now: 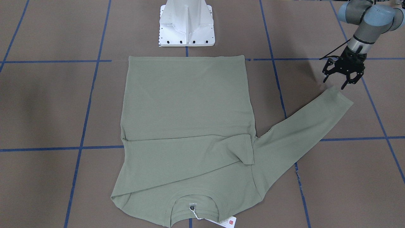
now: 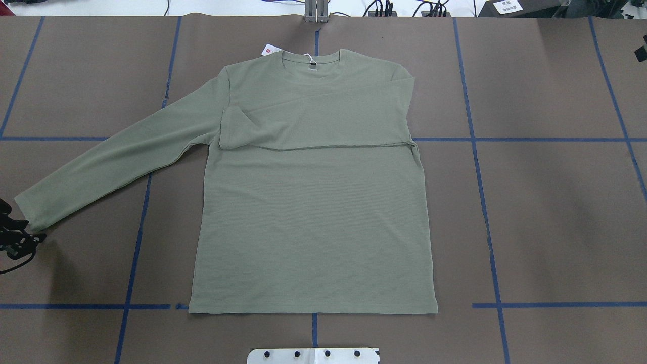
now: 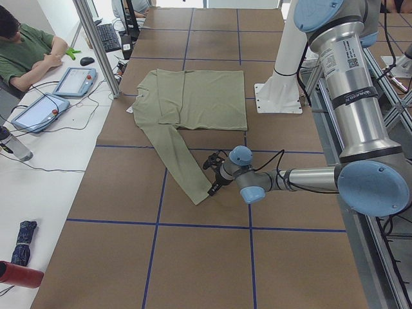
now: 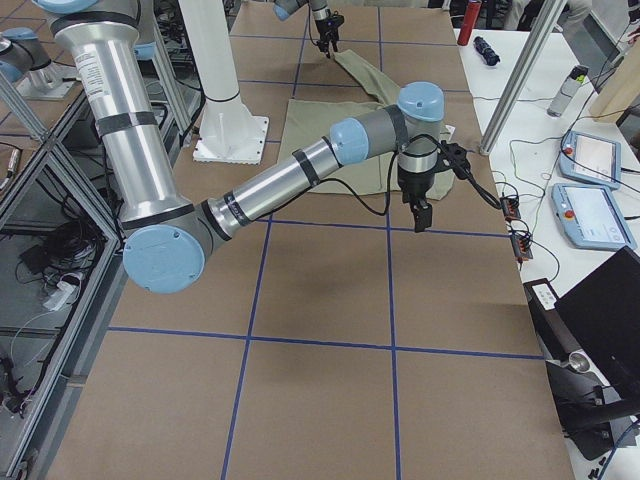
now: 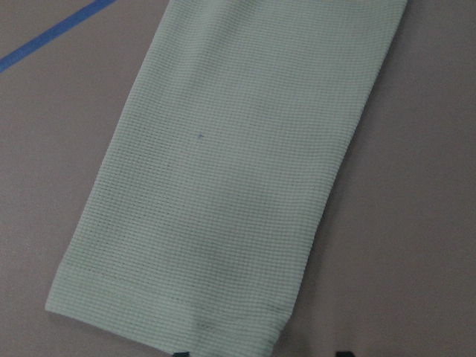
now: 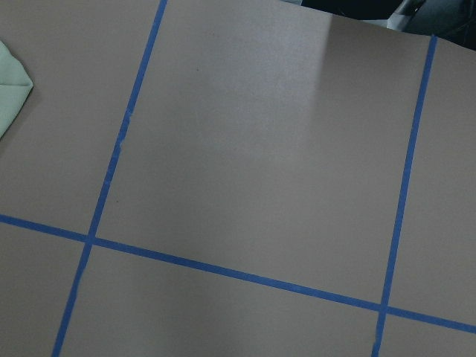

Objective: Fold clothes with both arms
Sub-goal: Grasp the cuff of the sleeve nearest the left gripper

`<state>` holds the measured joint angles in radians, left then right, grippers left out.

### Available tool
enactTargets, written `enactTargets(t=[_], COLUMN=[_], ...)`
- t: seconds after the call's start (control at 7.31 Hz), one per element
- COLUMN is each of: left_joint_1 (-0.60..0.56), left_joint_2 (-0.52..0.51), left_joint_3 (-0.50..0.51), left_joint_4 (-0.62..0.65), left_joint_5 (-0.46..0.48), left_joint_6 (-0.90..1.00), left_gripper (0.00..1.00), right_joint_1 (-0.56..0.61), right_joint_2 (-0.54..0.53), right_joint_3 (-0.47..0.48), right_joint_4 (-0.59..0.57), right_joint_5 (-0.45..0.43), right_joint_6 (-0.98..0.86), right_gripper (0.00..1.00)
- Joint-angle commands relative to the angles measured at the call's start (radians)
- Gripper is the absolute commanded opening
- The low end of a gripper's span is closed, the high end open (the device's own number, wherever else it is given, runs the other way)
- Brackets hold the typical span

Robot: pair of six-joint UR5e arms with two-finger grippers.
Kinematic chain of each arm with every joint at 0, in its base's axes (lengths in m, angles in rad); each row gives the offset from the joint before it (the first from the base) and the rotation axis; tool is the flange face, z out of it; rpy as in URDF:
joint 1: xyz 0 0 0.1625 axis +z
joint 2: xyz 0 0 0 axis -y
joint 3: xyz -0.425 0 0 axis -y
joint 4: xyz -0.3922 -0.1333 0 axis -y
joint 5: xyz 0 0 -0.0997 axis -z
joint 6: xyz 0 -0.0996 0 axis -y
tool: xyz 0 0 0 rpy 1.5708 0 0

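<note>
Exterior front-facing: left gripper [image 1: 339, 79], fingers spread apart, beside shirt [image 1: 186, 126] cuff; white pedestal [image 1: 186, 25] beyond hem.

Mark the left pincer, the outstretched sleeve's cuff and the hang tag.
left pincer [image 1: 334, 84]: front-facing view, between fingertips.
sleeve cuff [image 5: 163, 309]: left wrist view, hem band.
hang tag [image 1: 223, 222]: front-facing view, white card.

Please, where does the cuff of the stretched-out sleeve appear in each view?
Exterior front-facing: cuff, right side, above the middle.
Overhead exterior: cuff, left edge, below the middle.
Exterior left: cuff, centre.
Exterior right: cuff, top, small and far.
Left wrist-mounted: cuff, along the bottom.
Right wrist-mounted: not in it.
Shared landmark: the open left end effector beside the cuff.
</note>
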<state>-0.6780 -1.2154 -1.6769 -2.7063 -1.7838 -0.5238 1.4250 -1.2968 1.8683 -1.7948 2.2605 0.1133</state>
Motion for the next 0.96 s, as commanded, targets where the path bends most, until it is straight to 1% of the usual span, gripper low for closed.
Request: enactTargets(t=[0.0,0.14,0.27,0.55,0.68,0.82], left_joint_1=[0.002,0.002,0.002,-0.015,-0.018,-0.07], left_joint_2=[0.002,0.002,0.002,-0.01,-0.012,-0.042], left_joint_3=[0.0,0.0,-0.001,-0.026,-0.088,-0.134], left_joint_4=[-0.001,-0.001,-0.001,-0.022,-0.035,-0.027], left_joint_5=[0.001,0.003,0.006,0.067,0.06,0.058], left_joint_6=[0.001,0.001,0.001,0.002,-0.001,-0.013], left_gripper=[0.28,0.08,0.0,0.0,0.0,0.0], right_joint_1=[0.0,0.0,0.0,0.0,0.005,0.014], right_joint_2=[-0.015,-0.016,-0.018,-0.051,-0.079,-0.111], right_joint_3=[0.02,0.02,0.02,0.017,0.02,0.018], right_joint_4=[0.0,0.0,0.0,0.002,0.002,0.002], right_joint_5=[0.002,0.002,0.001,-0.004,-0.006,-0.007], right_joint_6=[0.002,0.002,0.002,-0.013,-0.03,-0.059], right_gripper=[1.0,1.0,1.0,1.0,1.0,1.0])
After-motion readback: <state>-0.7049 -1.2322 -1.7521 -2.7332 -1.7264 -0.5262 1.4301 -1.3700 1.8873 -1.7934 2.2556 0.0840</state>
